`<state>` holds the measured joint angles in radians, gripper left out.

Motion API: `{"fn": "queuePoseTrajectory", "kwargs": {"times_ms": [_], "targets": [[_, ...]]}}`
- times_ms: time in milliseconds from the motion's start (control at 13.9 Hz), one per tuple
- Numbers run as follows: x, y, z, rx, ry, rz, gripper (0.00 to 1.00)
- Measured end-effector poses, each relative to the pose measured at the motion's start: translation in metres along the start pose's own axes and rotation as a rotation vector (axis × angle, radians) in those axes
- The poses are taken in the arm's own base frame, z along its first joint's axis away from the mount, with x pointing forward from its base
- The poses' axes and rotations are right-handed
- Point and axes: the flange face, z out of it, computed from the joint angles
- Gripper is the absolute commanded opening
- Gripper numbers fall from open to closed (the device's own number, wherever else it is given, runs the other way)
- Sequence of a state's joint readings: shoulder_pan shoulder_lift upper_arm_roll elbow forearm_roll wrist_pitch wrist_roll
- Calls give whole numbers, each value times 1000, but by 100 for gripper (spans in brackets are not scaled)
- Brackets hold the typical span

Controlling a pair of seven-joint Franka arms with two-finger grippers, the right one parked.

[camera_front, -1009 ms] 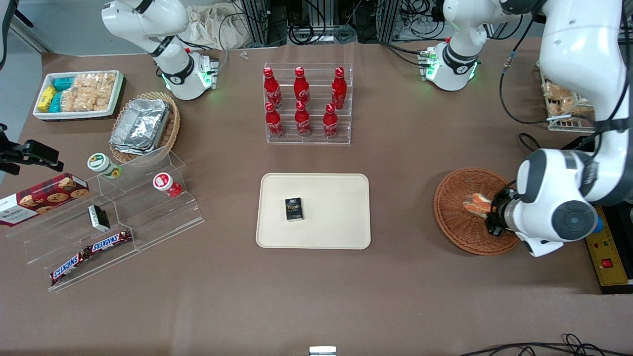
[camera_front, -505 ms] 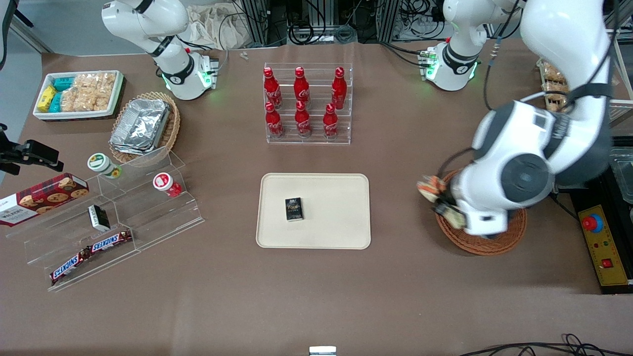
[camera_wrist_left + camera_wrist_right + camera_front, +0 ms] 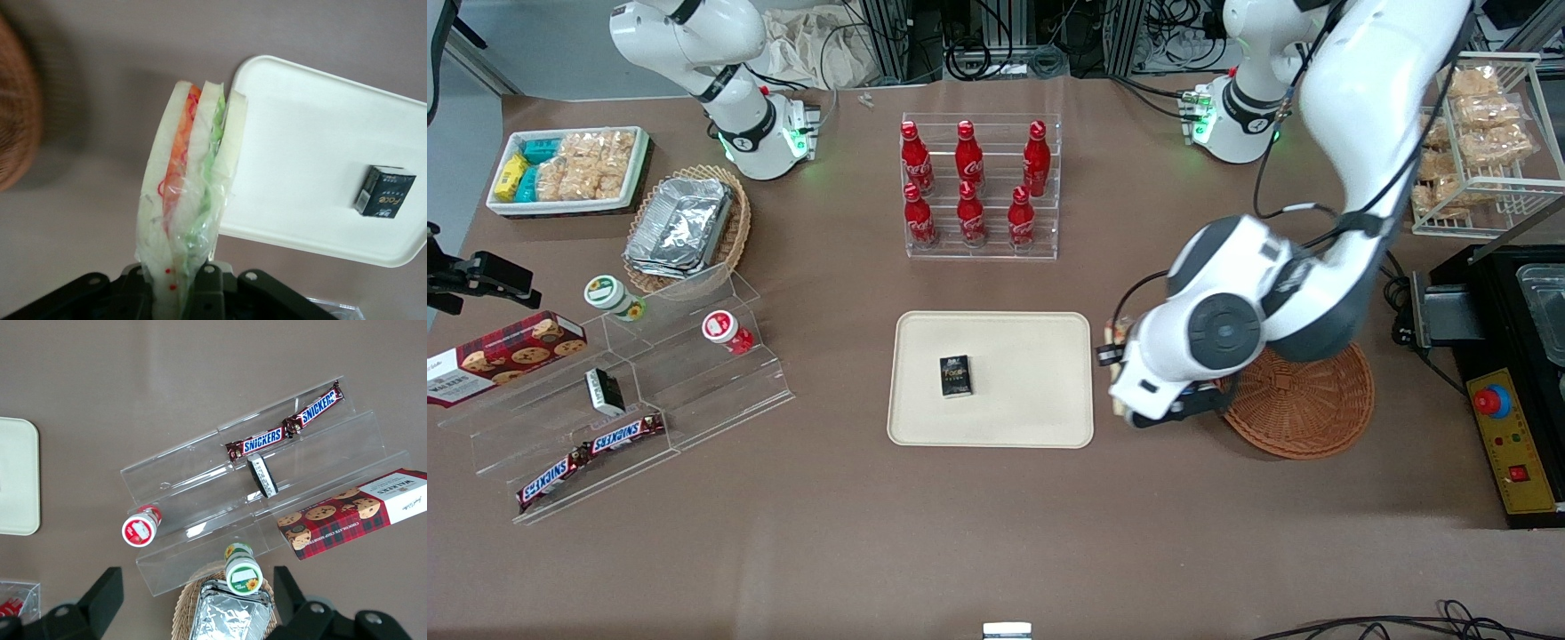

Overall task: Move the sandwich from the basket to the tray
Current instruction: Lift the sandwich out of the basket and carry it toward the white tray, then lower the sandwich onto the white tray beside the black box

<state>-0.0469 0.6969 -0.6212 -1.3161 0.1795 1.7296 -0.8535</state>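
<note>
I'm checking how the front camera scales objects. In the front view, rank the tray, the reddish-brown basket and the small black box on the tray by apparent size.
1. tray
2. basket, partly covered by the arm, so its margin is unsure
3. black box

The gripper holds the sandwich beside the tray's edge.

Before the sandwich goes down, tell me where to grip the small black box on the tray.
Take the black box across its two long sides, coming straight down: it lies flat on the tray, whose low rim hinders a sideways approach. The tool, shut on the sandwich, hangs between tray and basket.
</note>
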Motion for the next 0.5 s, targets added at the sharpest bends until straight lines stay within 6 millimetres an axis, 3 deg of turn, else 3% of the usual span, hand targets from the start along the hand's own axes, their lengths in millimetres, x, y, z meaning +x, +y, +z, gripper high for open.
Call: {"fn": "queuePoseTrajectory", "kwargs": {"times_ms": [144, 505], "targets": [[3, 22, 33, -36, 9, 3, 0], [5, 49, 73, -74, 71, -42, 0]]}}
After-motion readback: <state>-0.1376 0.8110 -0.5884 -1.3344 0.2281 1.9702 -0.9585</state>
